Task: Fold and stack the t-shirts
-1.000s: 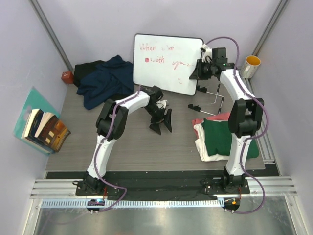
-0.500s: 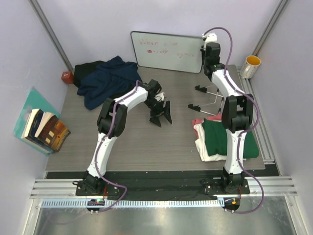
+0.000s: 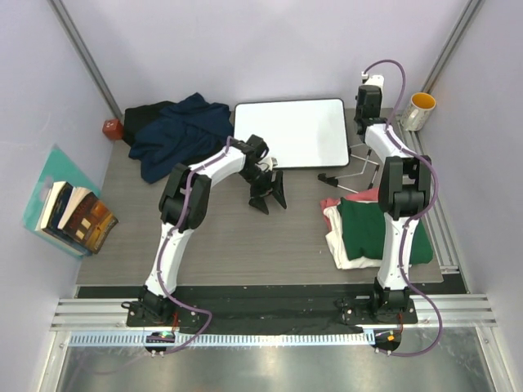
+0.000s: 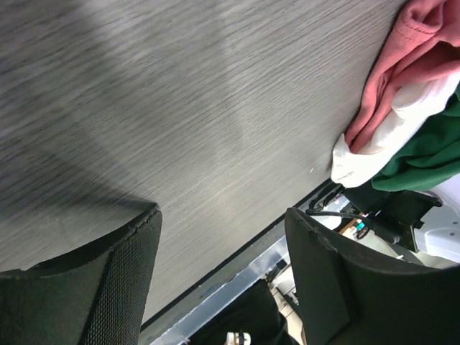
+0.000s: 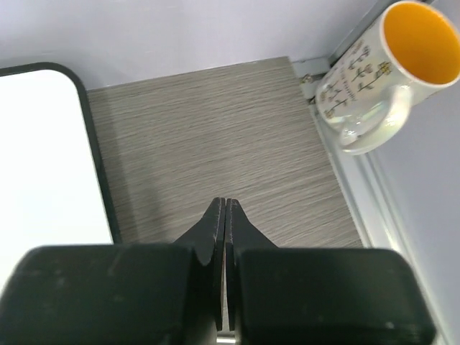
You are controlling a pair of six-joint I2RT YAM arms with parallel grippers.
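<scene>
Three folded t-shirts are stacked at the right: dark green (image 3: 377, 229) on top, cream-white (image 3: 343, 249) under it, pink-red (image 3: 333, 201) at the bottom. The left wrist view shows the same stack's edge: pink-red (image 4: 402, 72), cream-white (image 4: 370, 140), dark green (image 4: 431, 158). Navy (image 3: 180, 131) and black (image 3: 147, 113) t-shirts lie crumpled at the back left. My left gripper (image 3: 268, 189) (image 4: 223, 214) hangs open and empty over bare table mid-scene. At the back right, between whiteboard and mug, my right gripper (image 3: 369, 110) (image 5: 221, 205) is shut on nothing.
The whiteboard (image 3: 290, 133) (image 5: 43, 158) lies flat at the back centre, blank side up. Its wire stand (image 3: 353, 167) sits beside the stack. A mug (image 3: 420, 110) (image 5: 377, 68) stands in the back right corner. Books (image 3: 73, 214) and a red object (image 3: 112, 128) sit at the left.
The whiteboard went from standing upright to lying flat on the table. My right gripper let go of it, shut, and drew to the back right. The left gripper barely moved.
</scene>
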